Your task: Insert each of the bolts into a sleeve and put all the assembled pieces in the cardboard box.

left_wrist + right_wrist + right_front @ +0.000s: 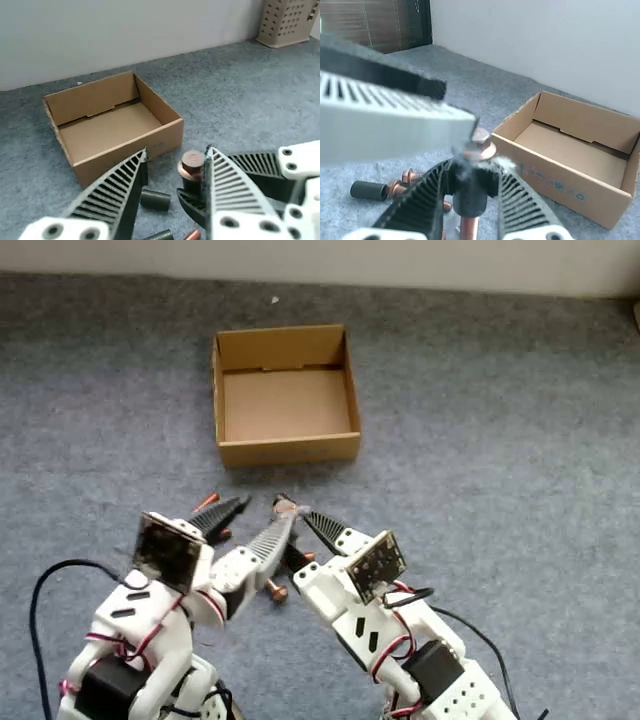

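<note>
My right gripper [472, 170] is shut on an upright black sleeve [470, 192] with a copper bolt head [480, 146] at its top. It holds this piece just in front of the cardboard box [287, 448]. My left gripper [177, 151] is open, its fingers [125, 187] on either side of the same bolt head [192, 162]. In the high view both grippers meet at the piece [285, 506], my left gripper [268, 506] from the left and my right gripper [298, 525] from the right. The box [107, 127] is empty.
Loose parts lie on the grey carpet under the grippers: a black sleeve [155, 199], bolts [410, 176], a sleeve with a bolt beside it [367, 190], a bolt [275, 590] and an orange-red bolt [205, 502]. A perforated beige container [287, 20] stands far back.
</note>
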